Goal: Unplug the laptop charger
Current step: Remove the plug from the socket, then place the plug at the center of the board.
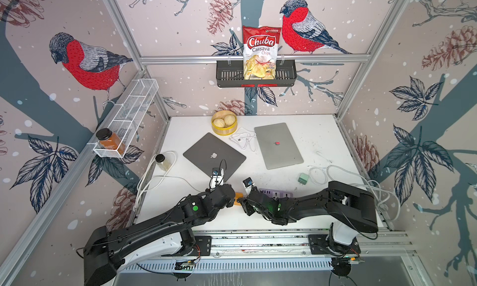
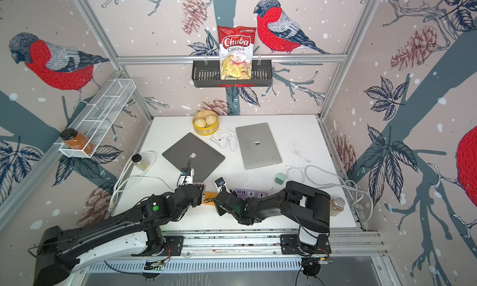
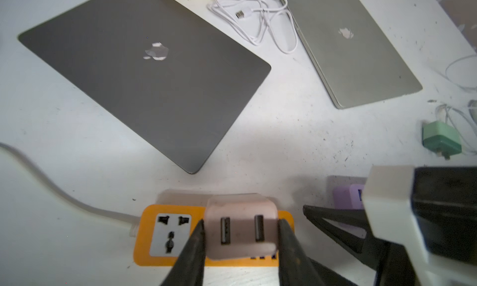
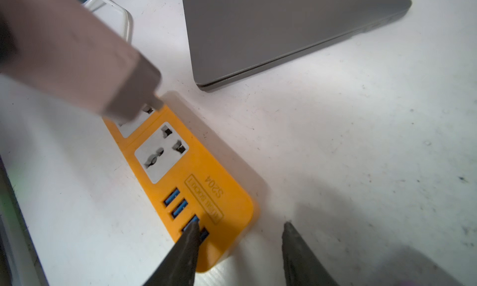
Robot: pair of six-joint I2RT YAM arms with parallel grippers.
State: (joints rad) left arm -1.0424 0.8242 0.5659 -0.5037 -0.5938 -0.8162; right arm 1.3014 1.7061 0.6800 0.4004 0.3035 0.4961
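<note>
Left gripper [image 3: 241,222] clenches pink charger [image 3: 241,209]; right gripper [image 4: 240,224] gapes; steamer [image 1: 224,132] holds buns [image 1: 219,122]

On the white table [image 1: 317,132] a dark grey laptop [image 1: 214,156] and a silver laptop [image 1: 277,145] lay closed, a coiled white cable [image 1: 244,140] between them. Near the front edge, the left arm [image 1: 196,209] and right arm [image 1: 273,207] faced each other over a mostly hidden orange power strip [image 1: 238,196], a purple strip [image 1: 278,193] just beside it.

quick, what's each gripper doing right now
left gripper: shut on the charger.
right gripper: open, holding nothing, one finger over the strip.
</note>
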